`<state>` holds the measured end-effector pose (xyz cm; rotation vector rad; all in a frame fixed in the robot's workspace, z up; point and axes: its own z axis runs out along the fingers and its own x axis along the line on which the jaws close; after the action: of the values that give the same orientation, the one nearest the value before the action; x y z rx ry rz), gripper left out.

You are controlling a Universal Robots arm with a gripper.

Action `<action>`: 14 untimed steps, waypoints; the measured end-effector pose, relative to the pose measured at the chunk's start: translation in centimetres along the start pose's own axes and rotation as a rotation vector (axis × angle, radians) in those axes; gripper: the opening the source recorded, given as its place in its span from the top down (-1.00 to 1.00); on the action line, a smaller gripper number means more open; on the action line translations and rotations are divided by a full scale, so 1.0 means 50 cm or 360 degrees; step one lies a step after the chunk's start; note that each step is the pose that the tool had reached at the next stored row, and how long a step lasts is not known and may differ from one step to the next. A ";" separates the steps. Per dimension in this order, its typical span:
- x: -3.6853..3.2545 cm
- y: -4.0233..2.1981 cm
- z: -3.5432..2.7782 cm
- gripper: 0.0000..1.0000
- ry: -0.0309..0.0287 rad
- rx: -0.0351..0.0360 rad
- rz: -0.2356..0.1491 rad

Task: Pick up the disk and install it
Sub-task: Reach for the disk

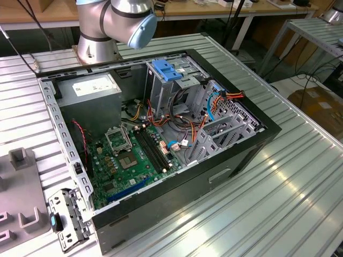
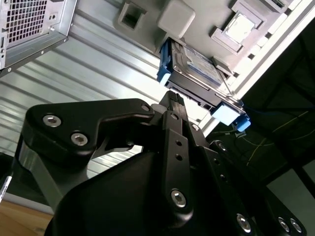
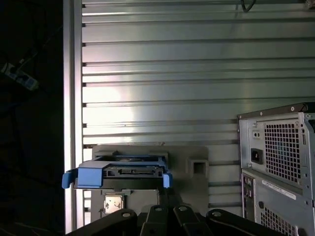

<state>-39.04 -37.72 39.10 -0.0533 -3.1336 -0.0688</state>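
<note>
The disk (image 2: pixel 194 69), grey metal with a blue bracket along its edges, rests on a grey fixture plate (image 2: pixel 197 24) on the ribbed metal table. In the first wrist view the disk (image 3: pixel 130 172) shows its connector end, with blue tabs at both sides. My gripper (image 2: pixel 172 98) has black fingers that meet at their tips, shut with nothing between them. Those tips hang well above the level of the disk, also seen in the first wrist view (image 3: pixel 167 192).
The open computer case (image 1: pixel 230 160) lies on the table with its motherboard, cables and a drive cage under a blue latch (image 1: pixel 166 69). Its rear panel (image 3: pixel 280 162) stands close beside the fixture. The grey fixture (image 1: pixel 19 187) sits at the exterior view's left, near a table edge.
</note>
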 end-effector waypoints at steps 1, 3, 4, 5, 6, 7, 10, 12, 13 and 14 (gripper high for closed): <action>0.004 0.000 0.000 0.79 0.00000 0.0000 0.0000; 0.011 0.000 0.000 0.79 0.00000 0.0000 -0.0001; 0.016 -0.001 0.000 0.79 0.00000 0.0000 -0.0001; 0.021 -0.001 0.000 0.79 0.00000 0.0000 -0.0001; 0.025 -0.001 0.001 0.79 -0.00001 0.0000 -0.0001; 0.032 -0.001 0.001 0.79 0.00001 0.0000 -0.0001; 0.045 -0.002 0.001 0.79 0.00000 0.0000 -0.0002; 0.053 -0.002 0.001 0.79 0.00000 0.0000 -0.0002; 0.057 -0.002 0.001 0.79 -0.00001 0.0000 -0.0002; 0.060 -0.002 0.001 0.79 0.00000 0.0000 -0.0002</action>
<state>-42.06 -37.72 39.06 -0.0511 -3.1337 -0.0688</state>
